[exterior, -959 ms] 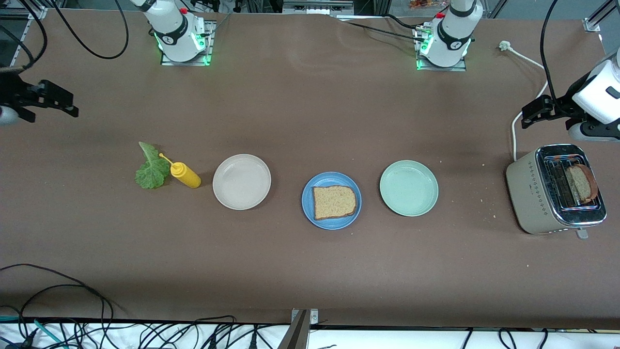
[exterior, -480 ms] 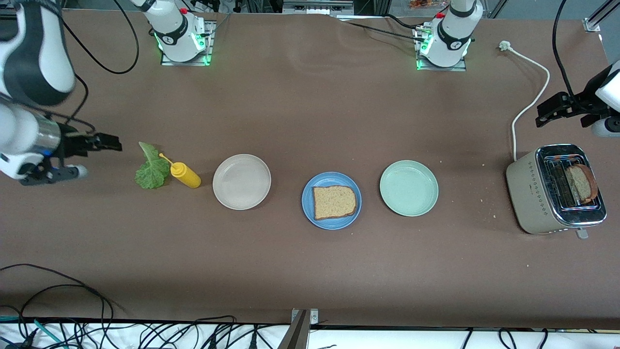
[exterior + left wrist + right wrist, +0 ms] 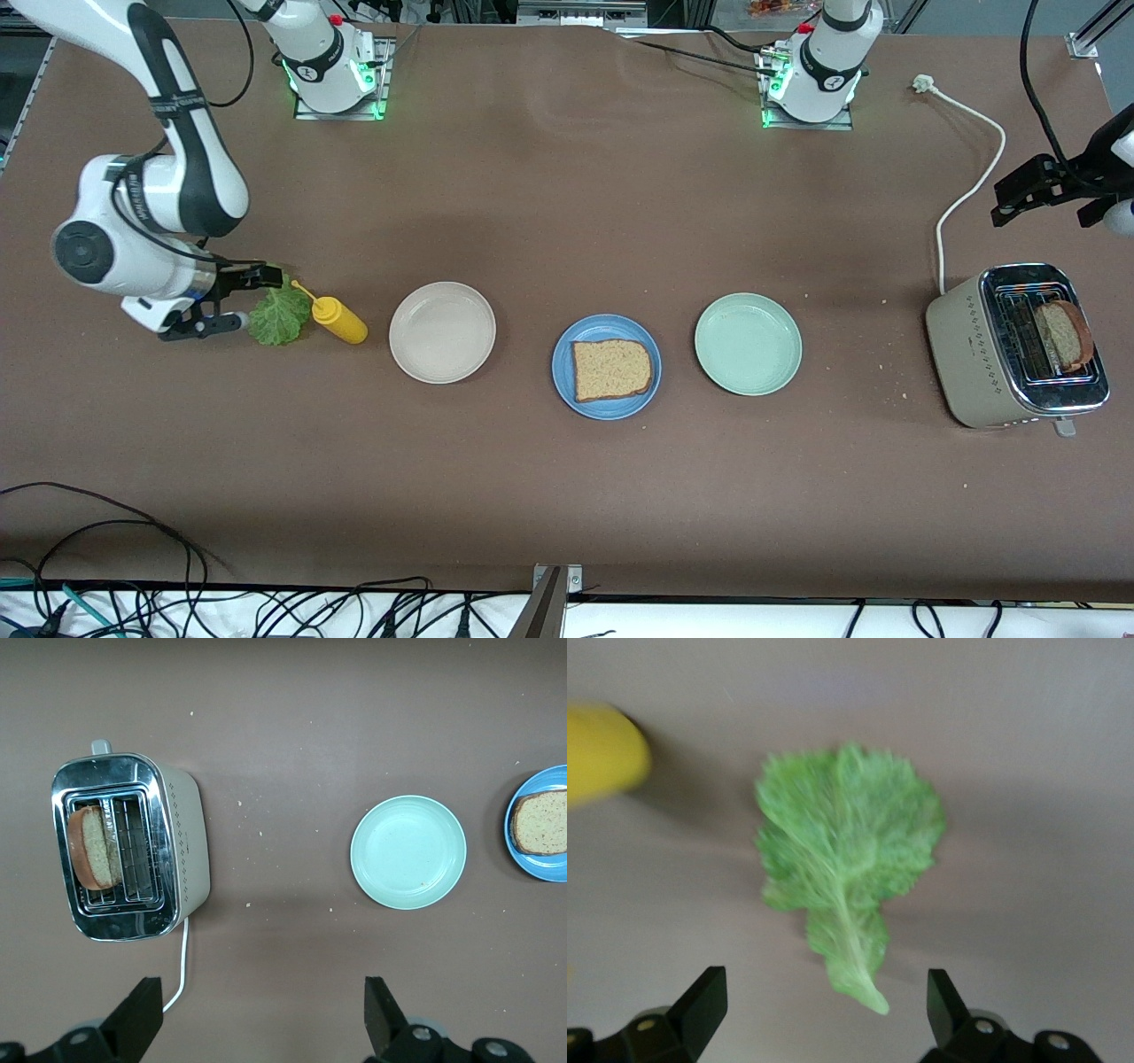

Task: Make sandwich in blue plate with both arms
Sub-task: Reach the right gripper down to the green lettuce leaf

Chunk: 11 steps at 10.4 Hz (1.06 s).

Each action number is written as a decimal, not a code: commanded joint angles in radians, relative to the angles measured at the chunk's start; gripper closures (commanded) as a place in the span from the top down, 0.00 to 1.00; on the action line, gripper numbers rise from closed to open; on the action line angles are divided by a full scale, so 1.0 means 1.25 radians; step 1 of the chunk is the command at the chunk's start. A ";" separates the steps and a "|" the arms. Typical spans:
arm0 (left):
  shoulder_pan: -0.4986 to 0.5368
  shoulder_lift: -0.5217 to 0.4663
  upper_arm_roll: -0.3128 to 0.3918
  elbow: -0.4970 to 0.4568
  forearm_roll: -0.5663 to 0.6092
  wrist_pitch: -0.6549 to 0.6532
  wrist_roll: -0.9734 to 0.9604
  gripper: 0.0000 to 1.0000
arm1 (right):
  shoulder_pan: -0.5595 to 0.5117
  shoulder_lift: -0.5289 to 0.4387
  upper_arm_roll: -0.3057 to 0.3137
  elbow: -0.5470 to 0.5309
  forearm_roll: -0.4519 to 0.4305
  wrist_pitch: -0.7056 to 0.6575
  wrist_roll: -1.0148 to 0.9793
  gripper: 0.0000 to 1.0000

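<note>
- The right gripper (image 3: 237, 299) is being held with its jaws spread wide and empty, low over the stem end of the lettuce leaf (image 3: 280, 313), toward the right arm's end of the counter (image 3: 567, 496).
- A yellow mustard bottle (image 3: 337, 320) is lying just beside the leaf.
- The blue plate (image 3: 607, 367), carrying one bread slice (image 3: 611, 369), is sitting between a beige plate (image 3: 442, 332) and a pale green plate (image 3: 748, 344).
- The left gripper (image 3: 1028, 190) is being held wide open and empty above the counter's edge at the left arm's end, near the toaster (image 3: 1014, 347).
- A second bread slice (image 3: 1063, 335) is standing in a toaster slot.
</note>
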 commanded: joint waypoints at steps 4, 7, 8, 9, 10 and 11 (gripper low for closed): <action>0.004 0.001 -0.002 0.016 0.015 -0.016 -0.009 1.00 | -0.008 0.052 -0.031 -0.109 -0.045 0.145 -0.032 0.59; 0.004 0.001 -0.002 0.016 0.015 -0.016 -0.007 1.00 | -0.008 0.062 -0.031 -0.095 -0.044 0.137 -0.031 0.00; 0.004 0.001 0.000 0.016 0.015 -0.016 -0.005 1.00 | -0.009 0.062 -0.031 -0.089 -0.044 0.135 -0.032 0.00; 0.004 0.001 0.000 0.016 0.015 -0.016 -0.003 1.00 | -0.009 0.061 -0.031 -0.076 -0.044 0.135 -0.033 0.00; 0.004 0.001 0.001 0.014 0.015 -0.016 -0.001 1.00 | -0.009 0.054 -0.031 -0.065 -0.044 0.120 -0.033 0.00; 0.004 0.002 0.001 0.014 0.017 -0.016 -0.001 1.00 | -0.009 0.050 -0.031 -0.031 -0.042 0.071 -0.032 0.00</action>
